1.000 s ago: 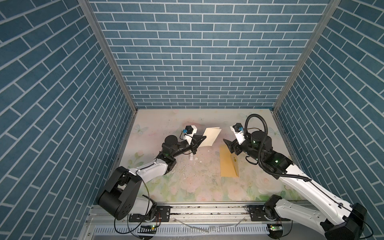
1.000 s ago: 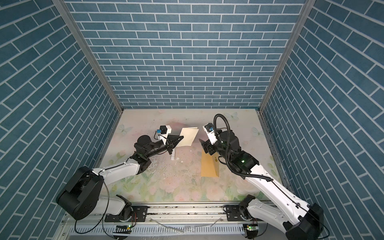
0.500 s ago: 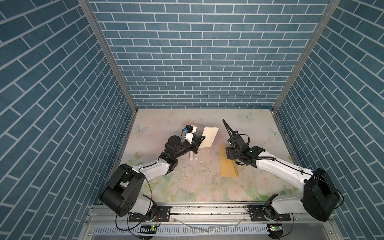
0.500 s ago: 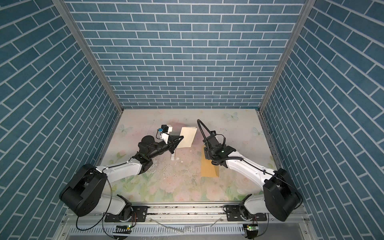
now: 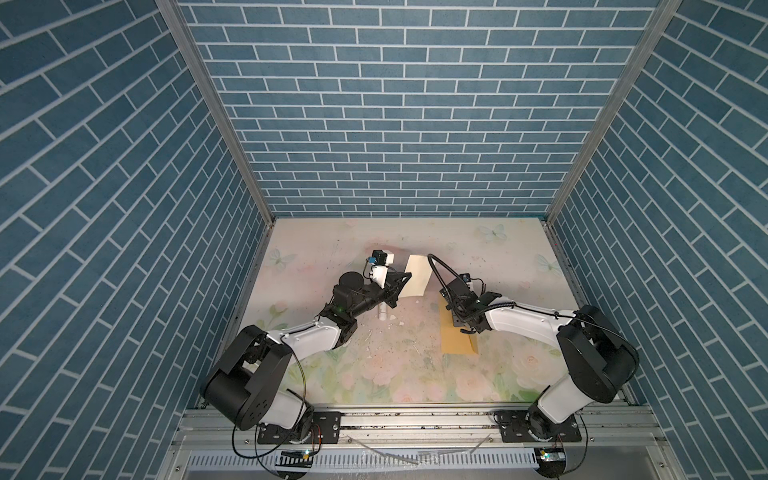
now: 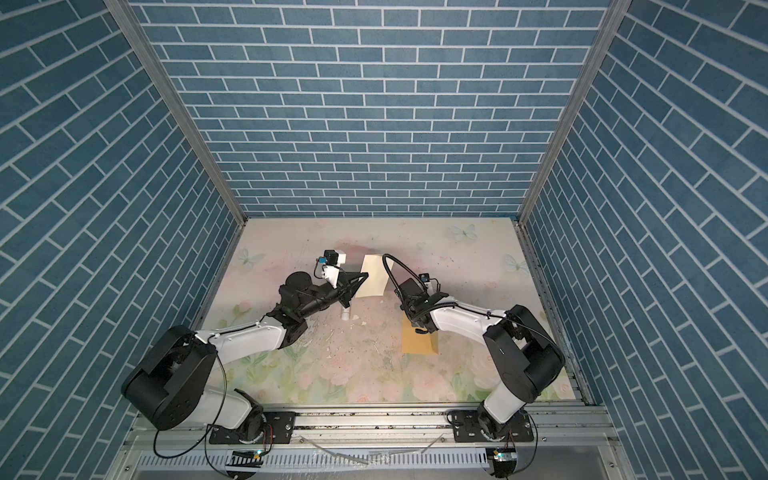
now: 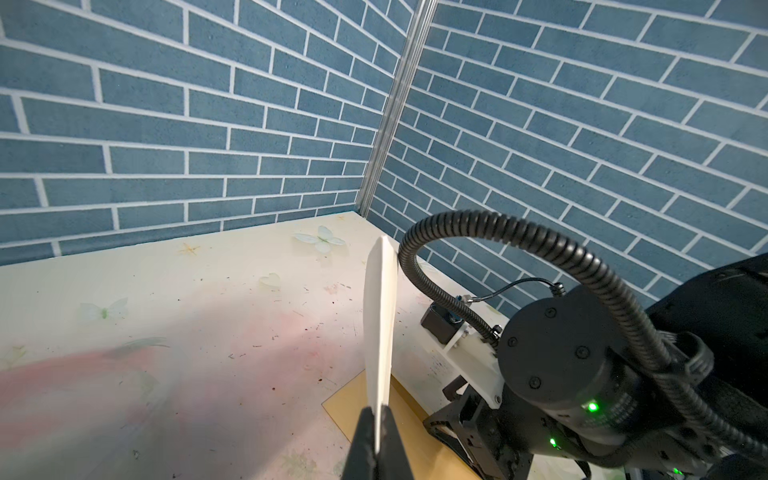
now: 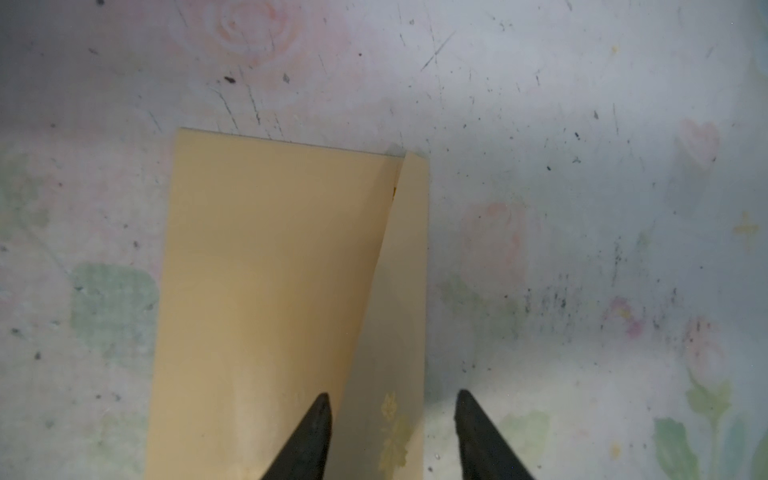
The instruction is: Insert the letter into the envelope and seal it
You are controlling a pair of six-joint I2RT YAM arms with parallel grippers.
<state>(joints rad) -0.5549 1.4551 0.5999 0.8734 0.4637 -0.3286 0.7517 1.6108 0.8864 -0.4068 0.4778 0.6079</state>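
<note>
Between the left gripper's point(image 7: 377, 419) black fingers, pinched tight, stands the letter point(image 7: 380, 324) — pale, thin, seen edge-on, lifted off the table point(image 7: 187, 353). Spread apart, the right gripper point(image 8: 392, 409) straddles the flap of the envelope point(image 8: 266, 270) — smooth mustard paper lying flat; whether a fingertip touches is unclear. Its near end is cut off.

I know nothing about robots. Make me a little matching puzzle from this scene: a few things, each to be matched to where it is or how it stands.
1. pale folded paper letter
2. mustard-yellow paper envelope
3. left gripper
4. right gripper

a. lying flat on the table
b. jaws apart, straddling the flap
c. held up edge-on, off the table
d. clamped shut on paper

Pairs: 1-c, 2-a, 3-d, 4-b
</note>
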